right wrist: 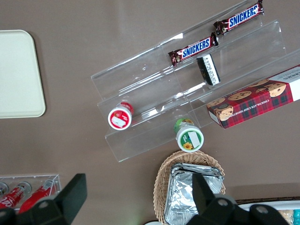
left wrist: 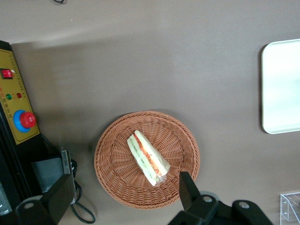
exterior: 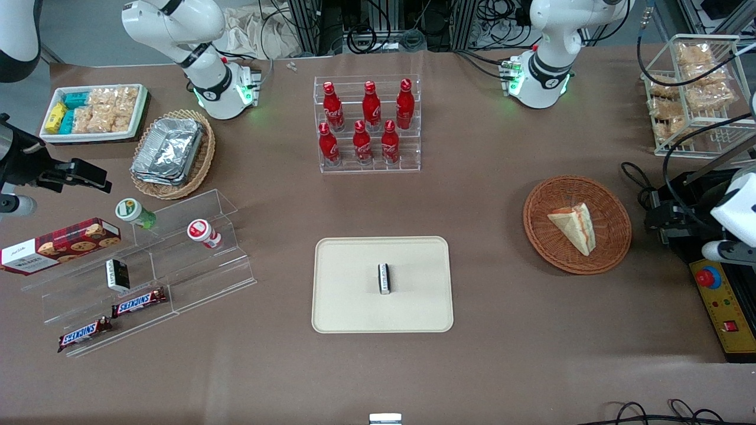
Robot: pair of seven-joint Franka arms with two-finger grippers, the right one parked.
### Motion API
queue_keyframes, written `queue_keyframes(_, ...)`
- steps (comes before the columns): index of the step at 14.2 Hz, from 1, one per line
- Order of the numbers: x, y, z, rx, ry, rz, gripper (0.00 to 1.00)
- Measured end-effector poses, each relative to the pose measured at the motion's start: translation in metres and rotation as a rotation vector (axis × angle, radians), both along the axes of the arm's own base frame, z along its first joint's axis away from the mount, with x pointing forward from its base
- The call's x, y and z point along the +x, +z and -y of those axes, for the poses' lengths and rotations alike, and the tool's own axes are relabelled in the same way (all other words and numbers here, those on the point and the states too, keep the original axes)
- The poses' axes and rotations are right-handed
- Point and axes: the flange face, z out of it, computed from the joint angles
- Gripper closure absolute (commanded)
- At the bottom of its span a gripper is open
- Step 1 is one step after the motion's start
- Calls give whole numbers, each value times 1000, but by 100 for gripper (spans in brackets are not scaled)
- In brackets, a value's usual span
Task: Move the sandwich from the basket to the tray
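Cut off and unreadable parts

In the left wrist view the gripper [left wrist: 122, 192] spreads its fingers [left wrist: 187, 190] wide above the table, yet both run out of the picture at their bases, and one fingertip hides a bit of the basket [left wrist: 117, 154] rim beside the sandwich [left wrist: 147, 158]. The tray [left wrist: 281, 89] shows only one rounded end. In the front view the small box [exterior: 384, 278] on it carries unreadable print.

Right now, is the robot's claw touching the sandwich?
Apart. In the left wrist view the gripper hangs open above the basket, and the sandwich lies untouched between and clear of both fingers.
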Motion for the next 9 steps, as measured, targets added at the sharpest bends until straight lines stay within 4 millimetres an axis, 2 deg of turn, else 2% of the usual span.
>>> queue_keyframes(6,0,-1,-4,24,50,-4,0)
queue_keyframes(9,-1,-23,-5,29,186,-32,0)
